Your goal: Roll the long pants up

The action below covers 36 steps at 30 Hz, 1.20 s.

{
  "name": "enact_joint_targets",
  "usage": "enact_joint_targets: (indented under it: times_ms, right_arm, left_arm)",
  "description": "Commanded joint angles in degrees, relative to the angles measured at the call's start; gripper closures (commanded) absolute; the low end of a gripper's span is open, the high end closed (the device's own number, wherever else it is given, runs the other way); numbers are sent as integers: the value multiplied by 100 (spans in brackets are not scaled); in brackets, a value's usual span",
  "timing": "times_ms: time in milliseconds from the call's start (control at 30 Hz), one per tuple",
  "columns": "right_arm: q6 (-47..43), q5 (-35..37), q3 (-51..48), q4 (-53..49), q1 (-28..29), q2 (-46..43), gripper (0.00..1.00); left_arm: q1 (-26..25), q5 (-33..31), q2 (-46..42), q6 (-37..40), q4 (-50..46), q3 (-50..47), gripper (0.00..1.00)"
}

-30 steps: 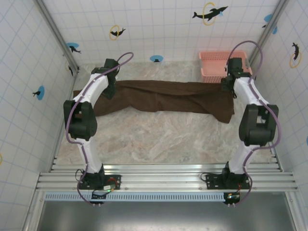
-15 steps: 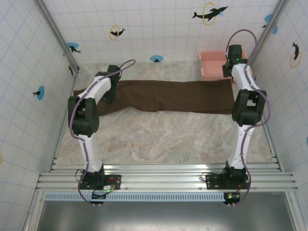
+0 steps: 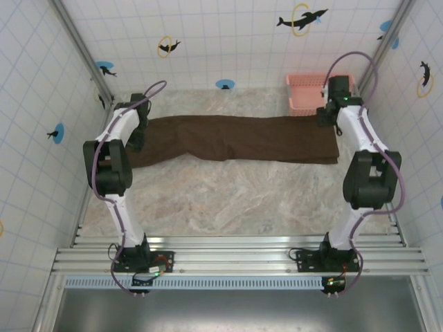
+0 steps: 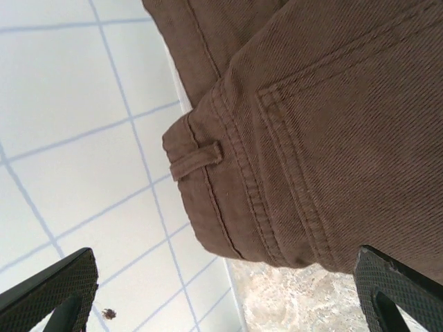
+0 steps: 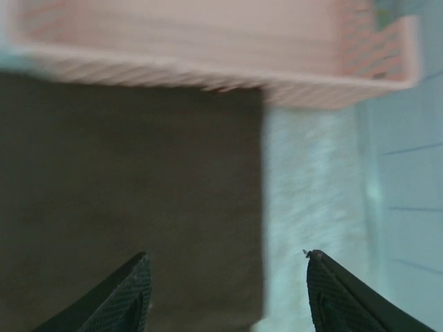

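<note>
pants (image 3: 235,138) lie flat, not yet rolled. both your jaws gape wide, holding nothing. next, pinch one end and start rolling.

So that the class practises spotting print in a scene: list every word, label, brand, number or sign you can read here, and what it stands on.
No readable text anywhere.
The long pants show only stitching and a belt loop, no label.
The pink basket carries no print.
The dolphin stickers on the walls are pictures with rings, not words.
</note>
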Motion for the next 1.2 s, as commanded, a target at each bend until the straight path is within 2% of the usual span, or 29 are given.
enact_joint_targets:
  times_ms: [0, 200, 433, 700, 967, 1167]
  right_arm:
    - [586, -717, -745, 319, 534, -277, 38]
    - [857, -894, -907, 412, 1192, 180, 39]
    - [903, -1204, 333, -150, 1290, 1417, 40]
    - [1088, -1017, 1186, -557, 1301, 2294, 40]
    - [957, -800, 1233, -1033, 1228, 2536, 40]
    - [890, -679, 901, -1198, 1105, 2507, 41]
  left_arm:
    - [276, 253, -237, -473, -124, -155, 3]
    - [751, 462, -63, -712, -105, -310, 3]
    - [868, 647, 396, -920, -142, -63, 3]
    - [875, 622, 1459, -872, -409, 983, 3]
    - [1071, 402, 2597, -604, -838, 2368, 3]
    - [1310, 626, 2769, -466, -823, 2607, 4]
